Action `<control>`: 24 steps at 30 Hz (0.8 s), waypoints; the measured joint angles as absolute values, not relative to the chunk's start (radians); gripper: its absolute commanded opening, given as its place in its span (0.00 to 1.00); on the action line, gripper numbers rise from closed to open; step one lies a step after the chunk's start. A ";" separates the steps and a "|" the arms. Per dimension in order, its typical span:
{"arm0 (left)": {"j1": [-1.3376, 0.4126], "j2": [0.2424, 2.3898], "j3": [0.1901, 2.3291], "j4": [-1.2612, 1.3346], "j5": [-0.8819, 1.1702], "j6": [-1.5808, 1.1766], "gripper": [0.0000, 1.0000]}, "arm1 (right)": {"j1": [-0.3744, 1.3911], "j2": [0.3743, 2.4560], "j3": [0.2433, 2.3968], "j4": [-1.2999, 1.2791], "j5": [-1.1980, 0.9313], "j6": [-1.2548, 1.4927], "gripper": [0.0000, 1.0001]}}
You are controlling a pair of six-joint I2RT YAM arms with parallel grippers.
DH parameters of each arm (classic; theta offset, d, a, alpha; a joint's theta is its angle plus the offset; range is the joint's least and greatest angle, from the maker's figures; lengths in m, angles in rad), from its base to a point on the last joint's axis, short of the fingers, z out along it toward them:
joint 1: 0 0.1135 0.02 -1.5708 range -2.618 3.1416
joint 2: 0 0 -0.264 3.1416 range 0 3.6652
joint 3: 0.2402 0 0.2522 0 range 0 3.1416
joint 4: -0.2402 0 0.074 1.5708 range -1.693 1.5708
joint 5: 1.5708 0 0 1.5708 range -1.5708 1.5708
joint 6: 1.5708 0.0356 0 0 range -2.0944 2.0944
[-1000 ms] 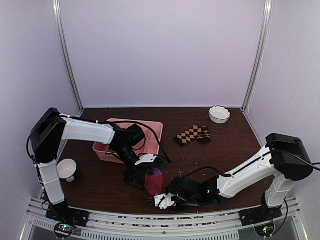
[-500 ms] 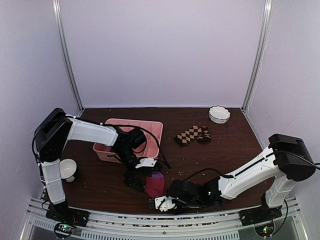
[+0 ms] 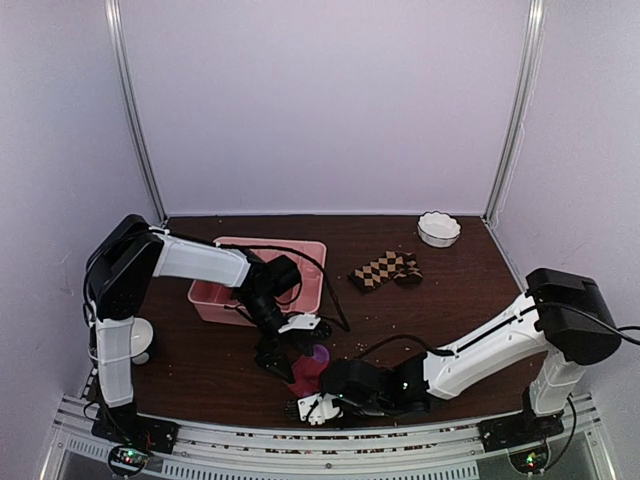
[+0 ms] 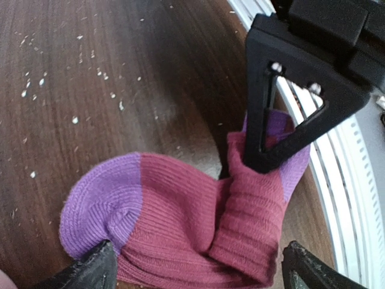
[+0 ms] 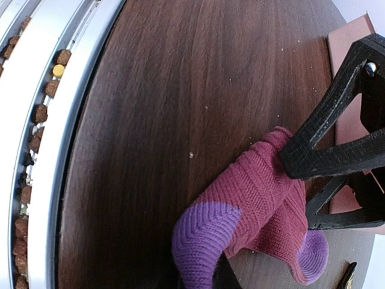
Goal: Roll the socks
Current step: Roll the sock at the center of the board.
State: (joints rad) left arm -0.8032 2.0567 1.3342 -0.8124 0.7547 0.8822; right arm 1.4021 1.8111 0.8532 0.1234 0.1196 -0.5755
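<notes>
- The magenta sock (image 4: 180, 211) lies bunched and folded on the dark wooden table (image 3: 450, 300). In the top view it sits at about 6 o'clock from the table's middle, close to the near edge and the metal rail (image 5: 66, 120)
- In the left wrist view, the sock's purple toe sits at 8 o'clock of the heap, and a ribbed magenta part is folded over at 4 o'clock
- The left claw (image 4: 200, 264) is spread as wide as it goes and has hold of nothing. It straddles the sock, with one fingertip by the purple toe and the other past the ribbed fold. Whether either tip touches the fabric cannot be told
- The right claw (image 5: 203, 278) is almost fully closed and pinches a purple patch of the magenta sock. From the left wrist, its black finger stands at 1 o'clock of the heap, pressed against a raised fold
- The checkered sock (image 3: 385, 270) lies flat at 2 o'clock from the table's middle, well apart from both claws
- The pink tray (image 3: 225, 295) sits at 10 o'clock, and the left arm reaches across its near right corner
- A white fluted bowl (image 3: 438, 240) is at 1 o'clock, near the far right corner
- A white cup (image 3: 135, 338) is at 9 o'clock, by the left arm's base
- Brown pellets (image 5: 40, 112) lie in the rail's channel
</notes>
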 measured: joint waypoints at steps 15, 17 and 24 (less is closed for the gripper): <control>-0.815 2.100 1.377 -0.918 0.827 0.928 0.98 | 1.245 1.862 0.963 0.031 -0.219 -0.341 0.00; -0.815 2.101 1.380 -0.918 0.827 0.927 0.98 | 1.239 1.867 0.962 0.043 -0.250 -0.271 0.00; -0.812 2.101 1.378 -0.896 0.821 0.920 0.98 | 1.237 1.894 0.918 0.170 -0.368 -0.012 0.00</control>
